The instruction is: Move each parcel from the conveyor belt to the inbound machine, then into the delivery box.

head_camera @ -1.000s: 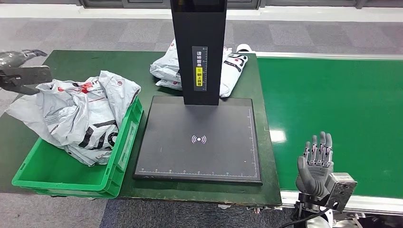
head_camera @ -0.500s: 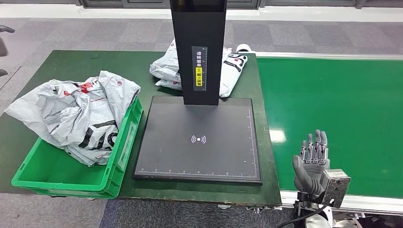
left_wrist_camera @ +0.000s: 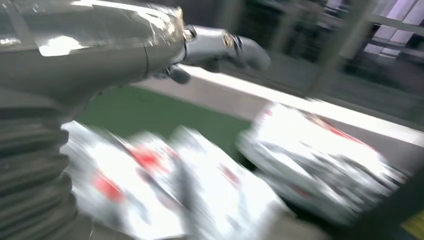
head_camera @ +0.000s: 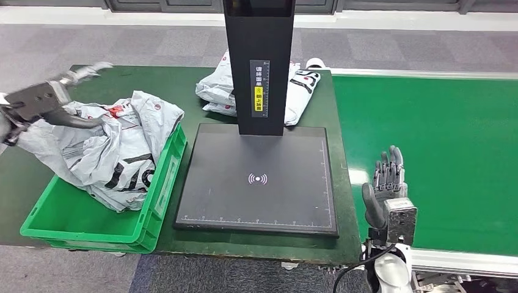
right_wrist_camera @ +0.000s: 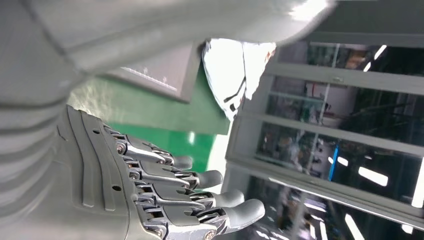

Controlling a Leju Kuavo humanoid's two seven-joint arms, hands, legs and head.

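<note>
Green surface [head_camera: 110,82] carries the green plastic delivery box [head_camera: 160,183], where the crumpled grey plastic parcel [head_camera: 116,152] lies. Left hand [head_camera: 43,101] has swung back over it, grip blurred, unreadable. Right hand [head_camera: 385,183], spread and empty, has drifted left beside the green conveyor belt [head_camera: 440,134], ready for another.

The inbound machine's scanning plate [head_camera: 256,180] lies in the middle of the table [head_camera: 183,82], with its upright column [head_camera: 259,67] rising from the plate's far edge and a parcel [head_camera: 214,91] lying on the table behind that column. To the left of the plate sits the delivery box [head_camera: 91,223], holding a crumpled parcel [head_camera: 107,152] that spills over its far rim, with the left hand [head_camera: 43,104] at that parcel's far left. The conveyor belt [head_camera: 440,140] runs along the table's right side, and the right hand [head_camera: 386,195] stands over its near edge, just right of the plate
</note>
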